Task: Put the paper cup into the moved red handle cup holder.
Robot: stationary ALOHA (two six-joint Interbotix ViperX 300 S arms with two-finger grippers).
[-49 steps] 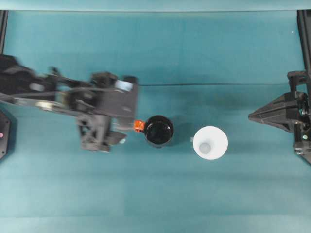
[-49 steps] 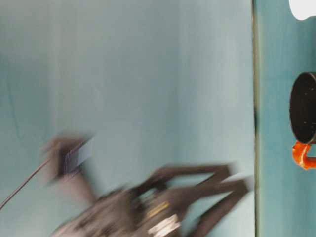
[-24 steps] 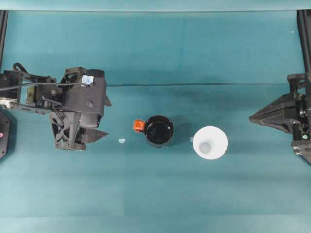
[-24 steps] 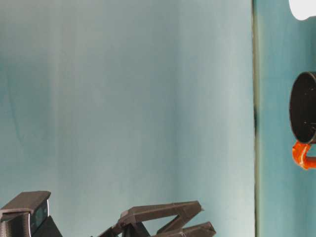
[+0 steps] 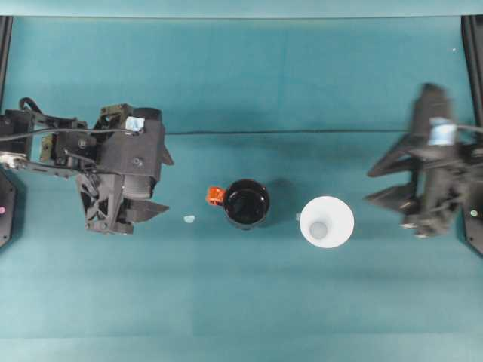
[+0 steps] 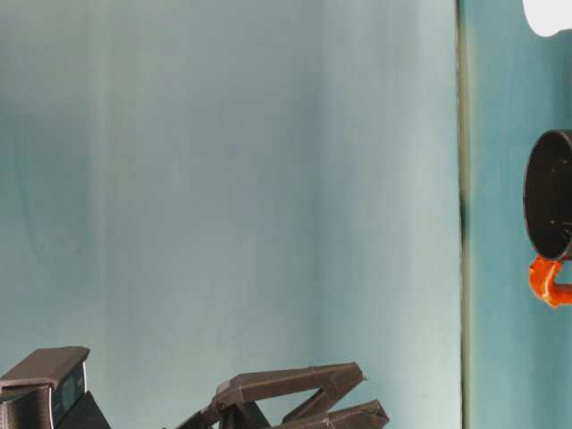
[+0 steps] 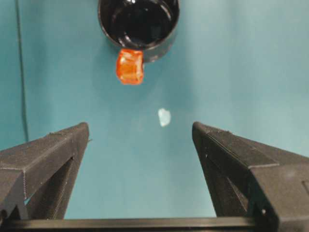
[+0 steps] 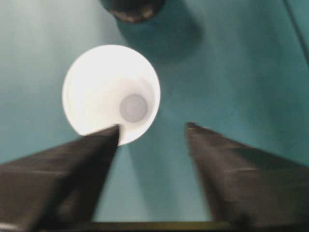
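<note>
The right gripper [image 5: 371, 187] has its fingers spread apart, empty, just right of the paper cup [image 5: 327, 222]; the left gripper [image 5: 163, 185] is likewise spread wide and empty, well left of the red handle cup holder [image 5: 247, 204]; cup and holder stand upright, side by side, apart, on the teal table [image 5: 249, 302]; a small white scrap [image 5: 189, 219] lies left of the holder's handle.

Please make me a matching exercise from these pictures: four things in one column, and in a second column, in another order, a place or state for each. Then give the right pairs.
Things
1. paper cup
2. red handle cup holder
3. left gripper
4. small pale scrap

Places or states
A. open, holding nothing, left of the holder
B. on the table between the left gripper and the holder
C. black and empty, handle towards the left gripper
D. white, upright, with the open right gripper close by

Pairs: 1-D, 2-C, 3-A, 4-B
</note>
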